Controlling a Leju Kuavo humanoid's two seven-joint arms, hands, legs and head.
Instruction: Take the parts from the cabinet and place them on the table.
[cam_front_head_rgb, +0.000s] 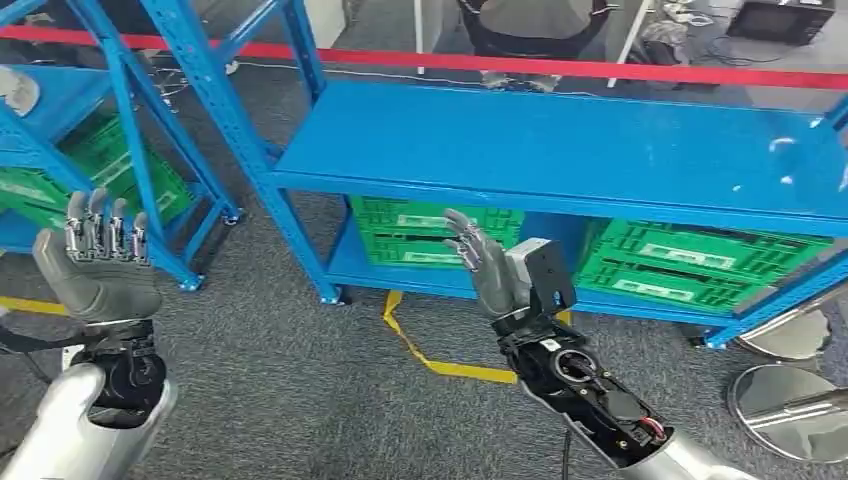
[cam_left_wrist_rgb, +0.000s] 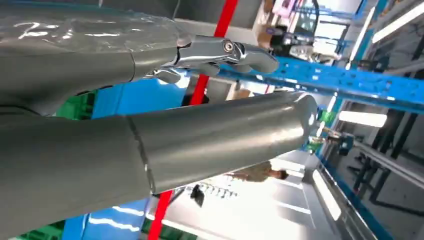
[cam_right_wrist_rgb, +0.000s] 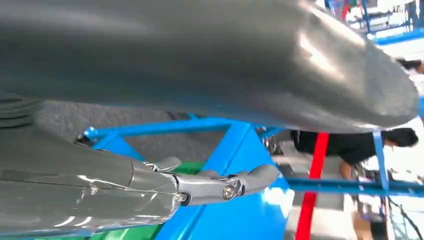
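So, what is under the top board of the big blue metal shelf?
Under the blue shelf top stand four green plastic crates on the lower board. The board covers the crates' tops, so whether parts lie inside cannot be seen.

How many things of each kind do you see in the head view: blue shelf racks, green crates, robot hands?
Blue shelf racks: 2
Green crates: at least 6
Robot hands: 2, left hand and right hand, both holding nothing
Total: at least 10
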